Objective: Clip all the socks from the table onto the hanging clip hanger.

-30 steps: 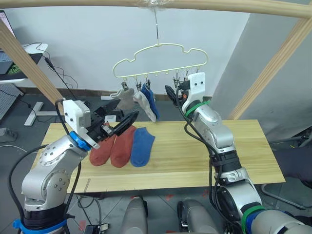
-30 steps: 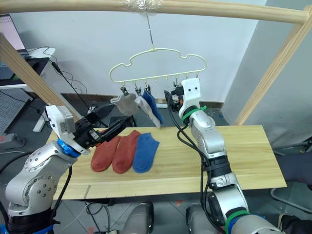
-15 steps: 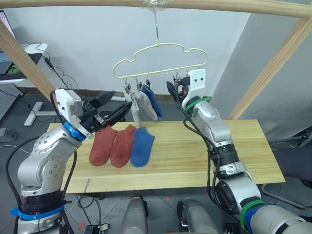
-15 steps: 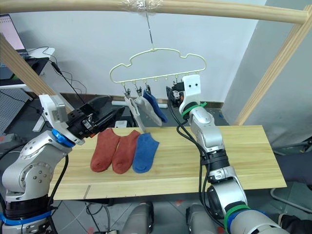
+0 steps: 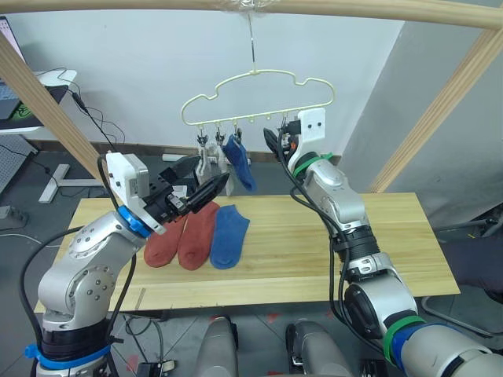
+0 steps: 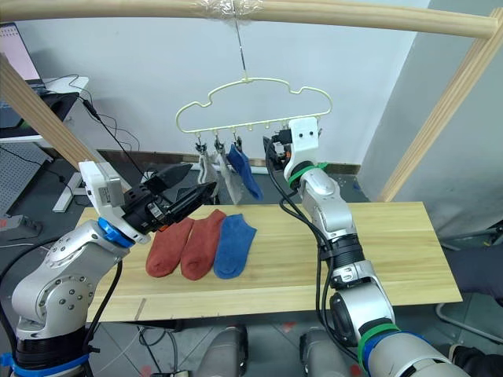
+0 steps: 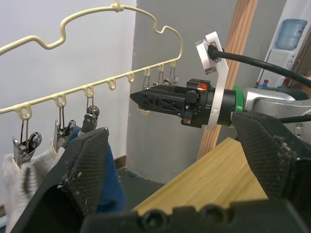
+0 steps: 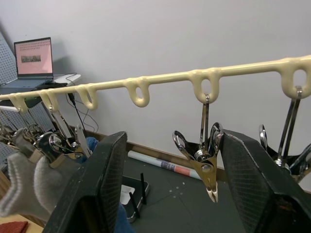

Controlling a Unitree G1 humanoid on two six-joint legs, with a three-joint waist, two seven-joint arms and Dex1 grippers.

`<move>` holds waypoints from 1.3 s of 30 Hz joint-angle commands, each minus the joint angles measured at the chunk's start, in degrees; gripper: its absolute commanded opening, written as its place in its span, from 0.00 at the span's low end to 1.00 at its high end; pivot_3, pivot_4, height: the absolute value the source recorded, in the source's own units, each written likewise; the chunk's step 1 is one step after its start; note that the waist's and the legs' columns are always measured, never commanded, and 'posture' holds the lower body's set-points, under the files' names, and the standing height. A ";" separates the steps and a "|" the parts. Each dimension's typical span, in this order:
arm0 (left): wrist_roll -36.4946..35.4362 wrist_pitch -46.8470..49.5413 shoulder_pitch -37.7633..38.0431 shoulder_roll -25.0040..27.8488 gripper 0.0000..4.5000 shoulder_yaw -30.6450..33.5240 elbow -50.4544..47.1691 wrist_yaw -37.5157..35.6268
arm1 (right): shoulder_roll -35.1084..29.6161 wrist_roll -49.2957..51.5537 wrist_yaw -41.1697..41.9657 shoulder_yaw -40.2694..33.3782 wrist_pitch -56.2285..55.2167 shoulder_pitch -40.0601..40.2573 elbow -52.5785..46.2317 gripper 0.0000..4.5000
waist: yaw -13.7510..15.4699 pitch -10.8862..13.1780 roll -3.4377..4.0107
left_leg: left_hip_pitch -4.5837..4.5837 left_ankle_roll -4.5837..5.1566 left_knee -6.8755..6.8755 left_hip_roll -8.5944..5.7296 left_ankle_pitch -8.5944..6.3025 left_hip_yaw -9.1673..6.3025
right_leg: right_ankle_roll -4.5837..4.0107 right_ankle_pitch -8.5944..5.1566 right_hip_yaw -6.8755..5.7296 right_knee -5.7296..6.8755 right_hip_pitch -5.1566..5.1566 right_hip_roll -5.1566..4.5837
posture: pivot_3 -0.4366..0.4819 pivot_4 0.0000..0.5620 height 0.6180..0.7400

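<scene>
The pale-yellow clip hanger (image 5: pixel 254 72) hangs by its hook from the top pole. Two grey socks (image 5: pixel 207 161) and a blue sock (image 5: pixel 240 163) hang from clips at its left end. On the table (image 5: pixel 377 236) two rust-red socks (image 5: pixel 181 238) and a blue sock (image 5: pixel 228 234) lie side by side. My left gripper (image 5: pixel 208 171) hovers open and empty above the red socks, in front of the hanging grey ones. At the hanger's right clips my right gripper (image 5: pixel 273 143) is open, and an empty metal clip (image 8: pixel 206 158) dangles between its fingers.
A round wooden pole (image 5: pixel 354 8) spans the top, with slanted poles at the left (image 5: pixel 47 110) and right (image 5: pixel 440 110). A desk with a laptop (image 5: pixel 16 102) stands at the back left, and cables lie on the floor behind the table.
My left gripper rose and drew back from the hanging socks, then came forward and lower again. The hanging socks swung and now hang straighter. The right gripper edged closer to the right clips.
</scene>
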 commanded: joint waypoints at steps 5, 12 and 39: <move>0.31 -1.92 -0.06 0.40 1.00 1.10 -0.11 -1.38 | 0.43 0.48 0.35 -0.97 -2.61 -2.82 0.82 0.68 | 0.00 0.00 0.01 | 0.00 0.00 0.00 0.00 0.00 0.00 | 0.00 0.00 0.00 0.00 0.00 0.00 | 0.62 0.38 1.00; 0.20 -2.26 1.06 0.44 1.00 1.74 -0.11 -2.14 | 0.70 0.59 0.62 -1.08 -3.14 -3.40 1.69 0.68 | 0.00 0.01 0.01 | 0.00 0.00 0.00 0.00 0.00 0.00 | -0.01 0.00 0.00 0.00 0.00 0.00 | 0.62 0.39 1.00; 0.25 -3.94 3.37 0.05 1.00 1.29 0.21 -3.21 | 1.31 0.71 0.59 -2.01 -4.75 -5.76 5.59 0.68 | 0.01 0.03 0.04 | 0.00 0.00 -0.02 0.01 0.00 -0.01 | -0.05 -0.03 -0.01 0.00 -0.01 0.00 | 0.62 0.40 1.00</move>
